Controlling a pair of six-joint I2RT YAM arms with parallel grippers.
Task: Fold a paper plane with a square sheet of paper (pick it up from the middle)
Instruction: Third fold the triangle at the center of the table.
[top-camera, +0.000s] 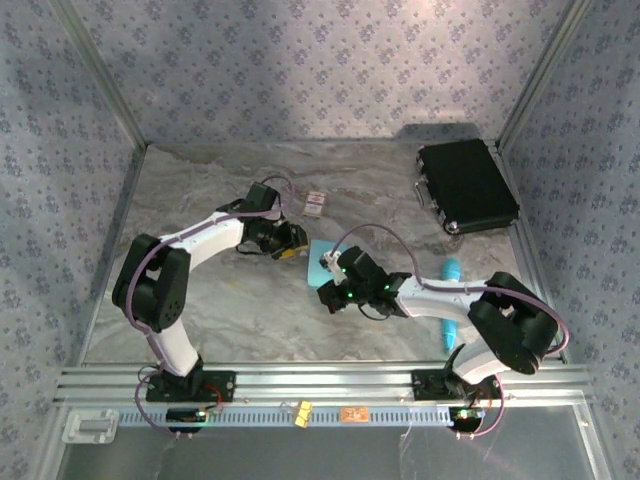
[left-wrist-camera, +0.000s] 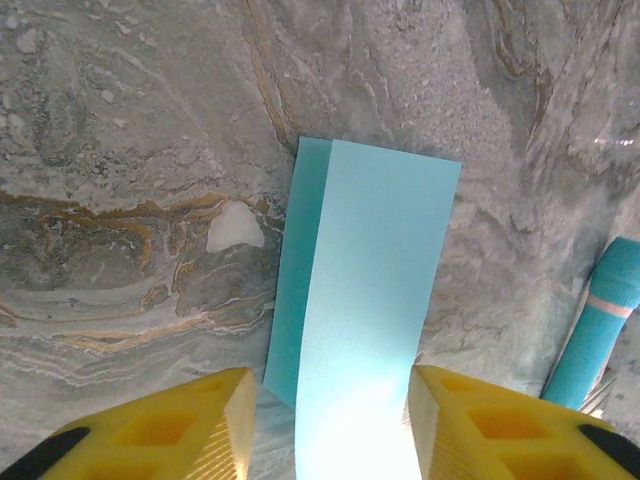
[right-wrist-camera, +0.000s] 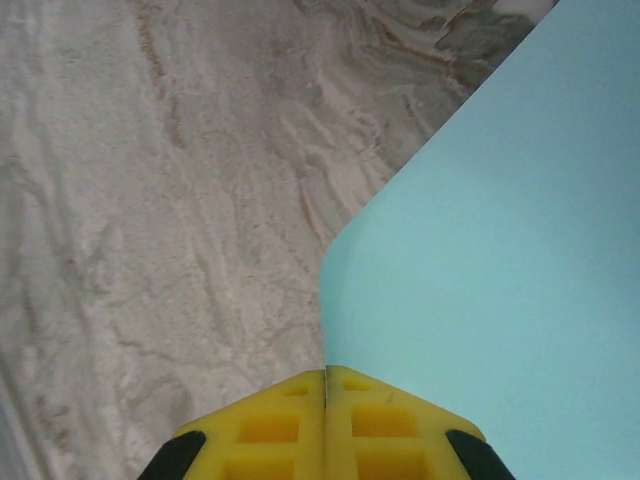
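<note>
The right gripper (right-wrist-camera: 325, 388) sits low over the bench (top-camera: 220, 310), its yellow jaws pressed fully together. The edge of the square sheet of paper (right-wrist-camera: 500, 240) runs down to their seam, and whether any of it is nipped between them is hard to make out. To the right of that arm lies a slim cyan stick (top-camera: 450, 300), its middle hidden under the arm. The light-blue sheet lies mid-bench between the two grippers, one long side folded over. The left gripper (left-wrist-camera: 330, 405) hovers at its far-left side, jaws partly open, gripping nothing. The sheet passes between them, its near end lost in glare. Farther back lie a small white card (top-camera: 316, 204) and a black case (top-camera: 467, 187).
</note>
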